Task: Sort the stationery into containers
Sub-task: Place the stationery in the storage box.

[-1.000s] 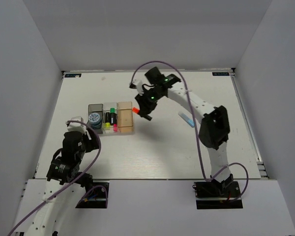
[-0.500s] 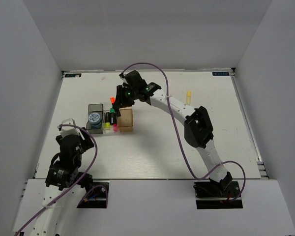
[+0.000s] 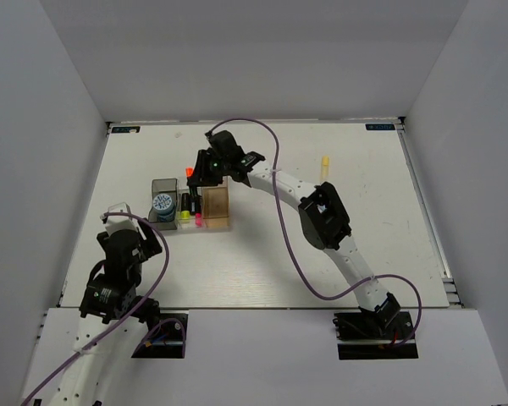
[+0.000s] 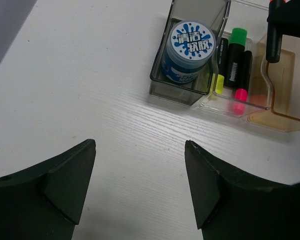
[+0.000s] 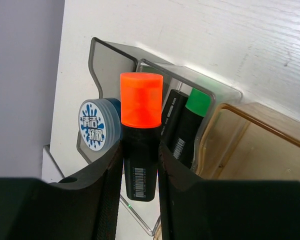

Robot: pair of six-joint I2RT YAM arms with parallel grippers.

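Observation:
Three boxes stand in a row: dark grey, clear and amber. The blue-white jar sits in the dark grey box. Yellow-, green- and pink-ended highlighters lie in the clear box. My right gripper is shut on an orange-ended black highlighter and holds it above the clear box's far edge. My left gripper is open and empty over bare table, near of the boxes.
A pale yellow highlighter lies at the far right of the table. The right arm stretches across the middle of the table. The amber box looks empty. White walls enclose the table.
My right gripper has carried the orange highlighter left, from beside the amber box to over the clear box. My left arm has drawn back slightly.

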